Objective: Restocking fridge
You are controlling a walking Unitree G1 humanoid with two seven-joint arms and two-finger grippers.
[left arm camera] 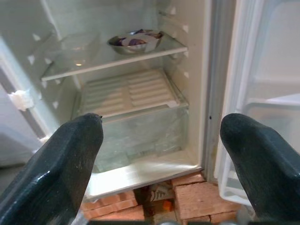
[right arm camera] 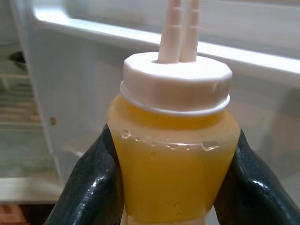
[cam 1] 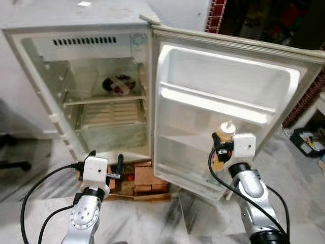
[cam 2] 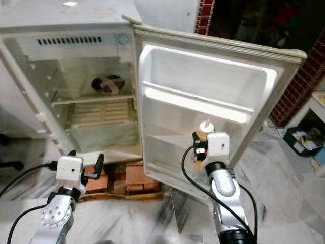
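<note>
Yellow sauce bottle (right arm camera: 176, 154) clamped upright in right claw (cam 1: 222, 147).

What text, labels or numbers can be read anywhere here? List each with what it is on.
No readable text in these views.
Round sticker at the upper right inside the fridge: print too small and blurred to read.
Yellow squeeze bottle held in the right gripper: no label visible on it.
Inside of the fridge door: plain white, no markings.
</note>
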